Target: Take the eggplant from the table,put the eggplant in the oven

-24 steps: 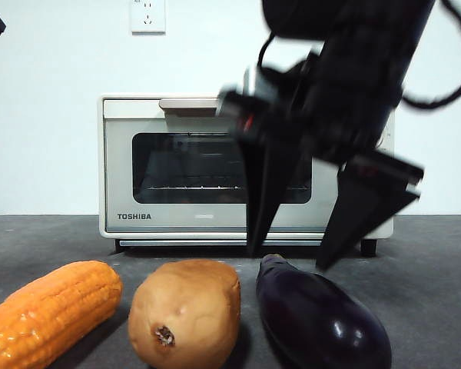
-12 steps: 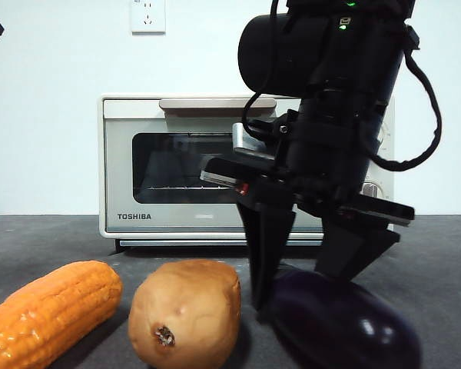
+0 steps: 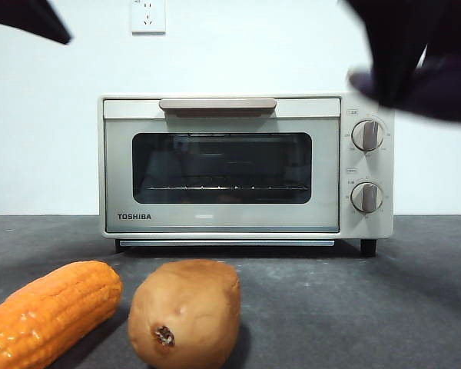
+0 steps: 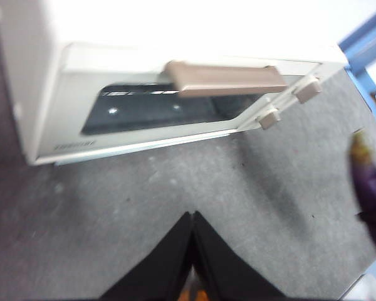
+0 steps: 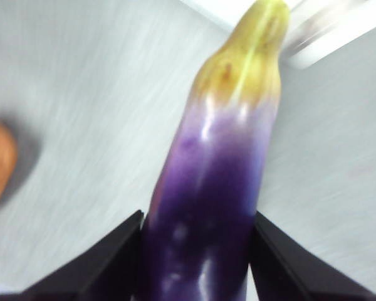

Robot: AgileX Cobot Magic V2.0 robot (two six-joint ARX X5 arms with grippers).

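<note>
The glossy purple eggplant [image 5: 232, 144] is off the table, and my right gripper [image 5: 197, 219] is shut on it, one black jaw on each side of its thick part, the yellowish stem end pointing away. In the front view that gripper and its load are a dark blur [image 3: 422, 69] high at the right, in front of the oven's upper corner. The eggplant's tip [image 4: 365, 166] also shows in the left wrist view. The cream Toshiba oven [image 3: 223, 223] stands at the back with its glass door closed. My left gripper [image 4: 193, 218] is shut and empty, above the table [image 4: 113, 219] in front of the oven.
An orange corn cob [image 3: 50, 311] and a tan potato [image 3: 184, 311] lie side by side on the near left of the table. The oven's beige handle [image 3: 217, 104] runs along the door's top, two knobs [image 3: 366, 165] to its right. A black arm tip [image 3: 31, 19] shows top left.
The right gripper came down over the eggplant, shut on it and lifted it up and to the right, off the table. The black tip at the top left has grown larger.
</note>
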